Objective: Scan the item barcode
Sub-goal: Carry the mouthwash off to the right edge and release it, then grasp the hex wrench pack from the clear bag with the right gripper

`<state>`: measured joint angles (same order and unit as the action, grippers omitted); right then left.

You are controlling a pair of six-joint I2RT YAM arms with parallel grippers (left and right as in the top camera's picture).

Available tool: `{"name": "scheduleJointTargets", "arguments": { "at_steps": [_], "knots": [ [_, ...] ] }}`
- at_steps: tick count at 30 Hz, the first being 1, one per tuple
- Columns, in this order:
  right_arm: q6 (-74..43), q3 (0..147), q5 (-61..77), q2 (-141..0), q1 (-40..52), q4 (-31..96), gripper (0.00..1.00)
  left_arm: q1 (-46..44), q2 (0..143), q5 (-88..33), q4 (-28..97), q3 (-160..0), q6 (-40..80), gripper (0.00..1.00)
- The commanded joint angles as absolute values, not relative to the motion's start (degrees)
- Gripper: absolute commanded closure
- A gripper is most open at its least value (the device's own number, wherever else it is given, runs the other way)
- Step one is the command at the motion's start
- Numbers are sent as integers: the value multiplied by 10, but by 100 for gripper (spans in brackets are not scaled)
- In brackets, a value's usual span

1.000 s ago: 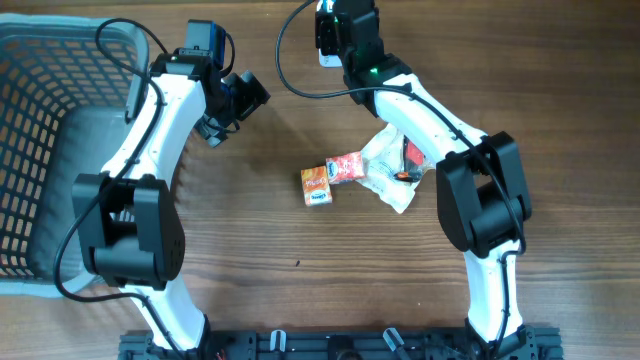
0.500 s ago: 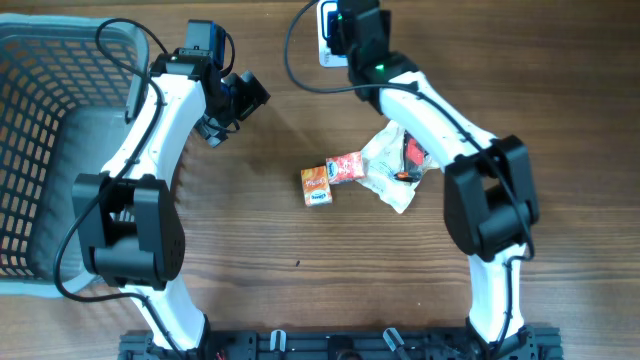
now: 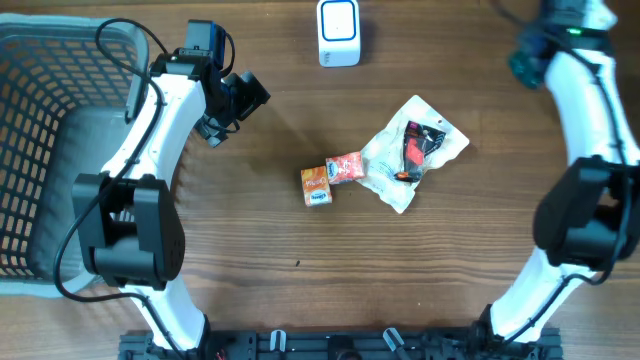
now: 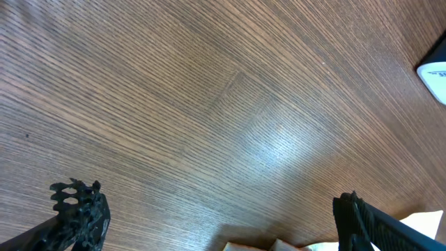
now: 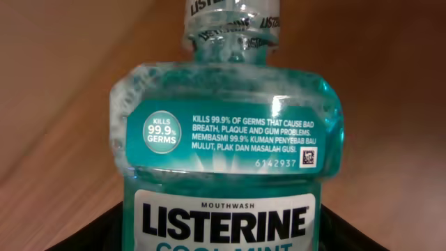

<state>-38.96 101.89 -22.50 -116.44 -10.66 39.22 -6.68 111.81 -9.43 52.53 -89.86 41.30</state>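
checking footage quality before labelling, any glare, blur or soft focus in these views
Left wrist: a pale sheen of glare on the brown wooden table. Right wrist: the teal plastic mouthwash bottle shows a sharp label, while the wood behind is soft and dim. Overhead: evenly lit, but that bottle at top right looks blurred.

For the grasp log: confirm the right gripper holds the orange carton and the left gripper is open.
Not the carton: the right gripper holds the mouthwash bottle, per the right wrist view. The orange carton lies on the table. The left gripper is open.
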Motion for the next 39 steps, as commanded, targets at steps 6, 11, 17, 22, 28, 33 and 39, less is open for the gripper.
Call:
{"name": "scheduleJointTargets", "arguments": {
  "at_steps": [6,11,17,22,28,33,39],
  "knots": [
    [-428,1007,-209,-1158,-274,401,37,-64,1119,-91,526,-899,425,0],
    [-428,1007,-205,-1211,-349,389,38,-64,1119,-91,526,-899,425,0],
    [-413,1007,-203,-1268,-392,347,36,-64,1119,-91,526,-899,425,0],
    [-375,1007,-149,-1289,-421,315,23,-64,1119,-91,526,-899,425,0],
    [-346,1008,-122,-1284,-423,334,0,-64,1119,-91,526,-899,425,0],
    [-342,1009,-68,-1220,-408,362,0,-64,1119,-91,526,-899,425,0],
    [-327,1009,-31,-1101,-319,400,0,-64,1119,-91,526,-899,425,0]
  ]
}}
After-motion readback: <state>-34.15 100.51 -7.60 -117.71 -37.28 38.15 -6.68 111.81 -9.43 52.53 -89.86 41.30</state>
